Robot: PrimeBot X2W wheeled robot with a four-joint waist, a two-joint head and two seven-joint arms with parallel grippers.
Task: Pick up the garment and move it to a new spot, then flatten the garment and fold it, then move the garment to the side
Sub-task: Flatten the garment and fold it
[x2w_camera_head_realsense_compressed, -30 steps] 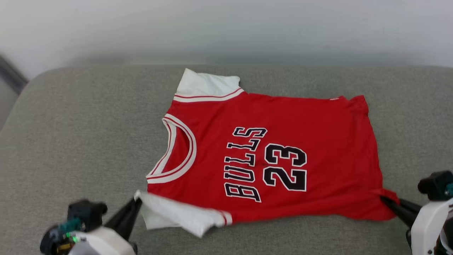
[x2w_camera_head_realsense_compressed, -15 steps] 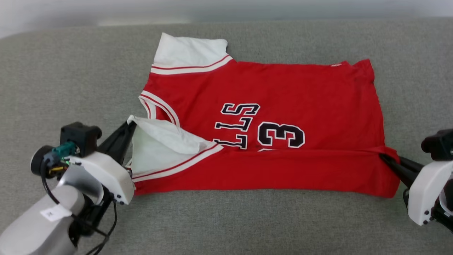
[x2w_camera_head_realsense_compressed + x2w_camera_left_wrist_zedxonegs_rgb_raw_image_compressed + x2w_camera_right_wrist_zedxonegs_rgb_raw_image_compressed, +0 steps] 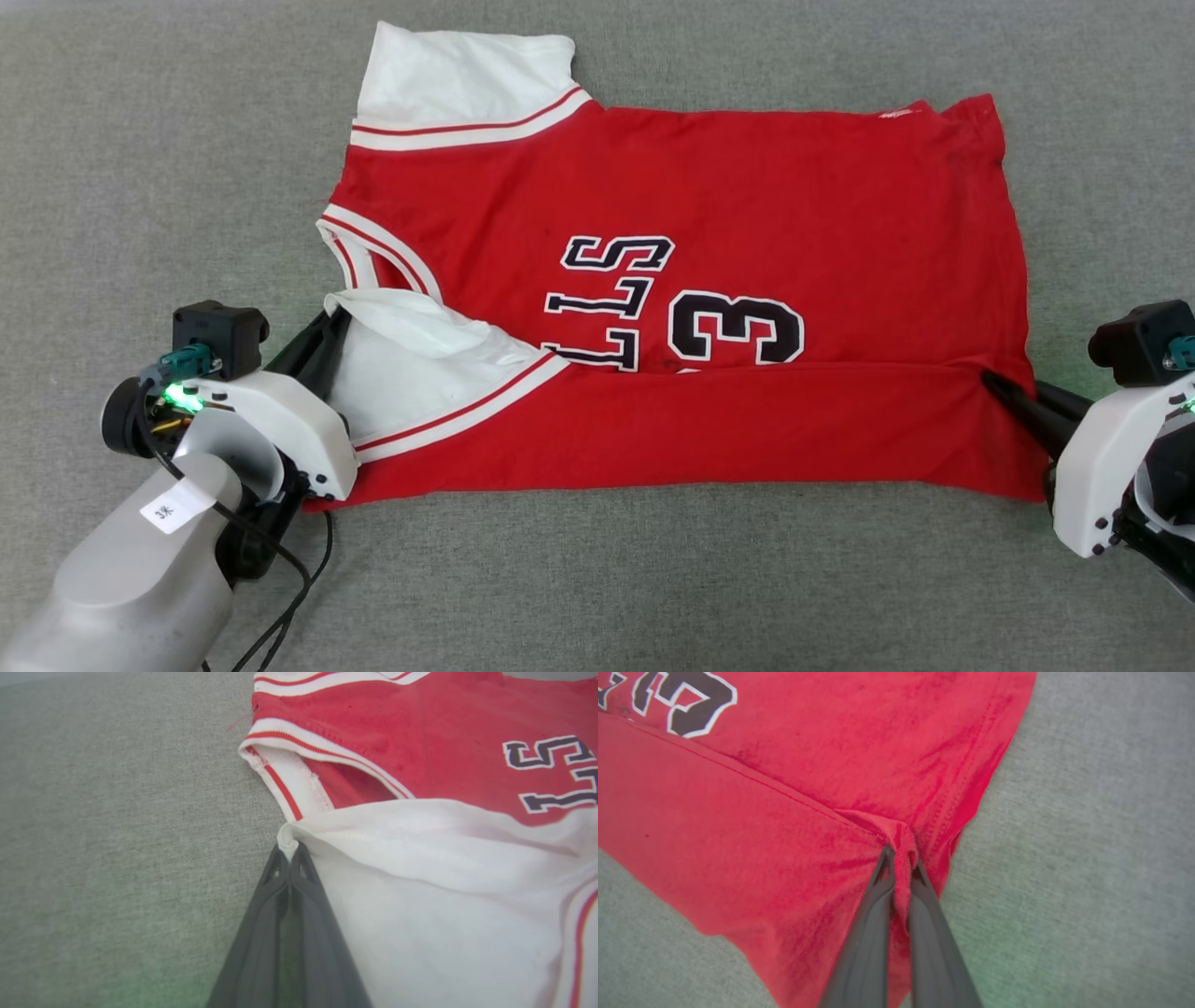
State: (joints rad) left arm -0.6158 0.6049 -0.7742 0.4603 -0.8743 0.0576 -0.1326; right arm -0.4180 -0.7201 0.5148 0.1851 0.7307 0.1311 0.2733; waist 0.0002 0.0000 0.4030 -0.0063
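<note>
Now garment [image 3: 794,187] in L-grip [image 3: 333,319], R-grip [image 3: 991,380]

The red jersey T-shirt [image 3: 747,187] is spread on grey fabric [image 3: 140,140], neck leftward. Its near edge is folded over the lettering [image 3: 607,289], white sleeve [image 3: 411,373] on top.

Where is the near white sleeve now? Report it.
In the head view, the near sleeve lies folded onto the garment at lower left, below its neckline, its corner pinched by the left hand.
</note>
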